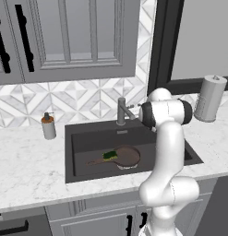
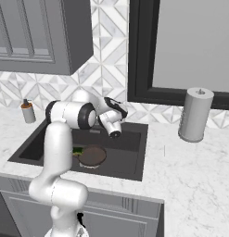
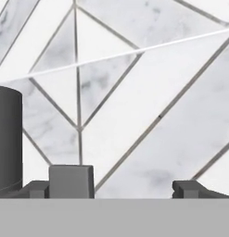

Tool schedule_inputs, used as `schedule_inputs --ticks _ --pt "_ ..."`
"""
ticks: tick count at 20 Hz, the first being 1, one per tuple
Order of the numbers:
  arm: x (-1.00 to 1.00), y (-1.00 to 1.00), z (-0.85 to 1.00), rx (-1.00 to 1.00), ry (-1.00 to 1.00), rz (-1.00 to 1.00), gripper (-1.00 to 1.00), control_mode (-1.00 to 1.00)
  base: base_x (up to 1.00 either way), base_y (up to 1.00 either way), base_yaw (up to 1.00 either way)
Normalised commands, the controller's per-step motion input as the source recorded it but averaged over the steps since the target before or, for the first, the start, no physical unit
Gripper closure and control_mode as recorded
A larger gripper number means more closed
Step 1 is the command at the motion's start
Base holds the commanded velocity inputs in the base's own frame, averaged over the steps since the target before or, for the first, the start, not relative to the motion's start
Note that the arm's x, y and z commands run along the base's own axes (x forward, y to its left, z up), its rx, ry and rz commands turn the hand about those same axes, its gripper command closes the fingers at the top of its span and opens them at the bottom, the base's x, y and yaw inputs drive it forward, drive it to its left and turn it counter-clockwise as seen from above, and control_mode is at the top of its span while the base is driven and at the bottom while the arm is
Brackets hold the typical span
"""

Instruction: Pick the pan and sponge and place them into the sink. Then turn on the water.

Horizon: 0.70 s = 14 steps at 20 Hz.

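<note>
- In the sink (image 1: 83,138), the pan (image 1: 126,156) lies over the drain, handle pointing left; the sponge (image 1: 110,155) rests on its left rim.
- Behind the basin stands the faucet (image 1: 121,111), with the claw (image 3: 123,187) right beside it, fingers (image 3: 71,181) spread, facing the tiled wall (image 3: 134,92).
- On the surface (image 1: 23,166), a soap dispenser (image 1: 48,126) stands left and a paper towel roll (image 1: 209,98) right, both well apart from the sink.

The arm (image 1: 168,152) covers the sink's (image 1: 87,138) right part — in the right base view it hides most of the pan's (image 2: 92,156) handle and the left end of the sponge (image 2: 78,150).
</note>
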Motion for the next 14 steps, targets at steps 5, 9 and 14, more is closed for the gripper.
schedule_inputs --ticks 5,9,14 --pt "0.00 -0.39 0.00 0.00 0.01 0.00 -1.00 -1.00 0.00 0.00 0.00" --pt "0.00 -0.61 0.00 0.01 0.00 0.00 -1.00 -1.00 0.00 0.00 0.00" --pt "0.00 -0.92 0.00 0.04 0.00 0.00 -1.00 -1.00 0.00 0.00 0.00"
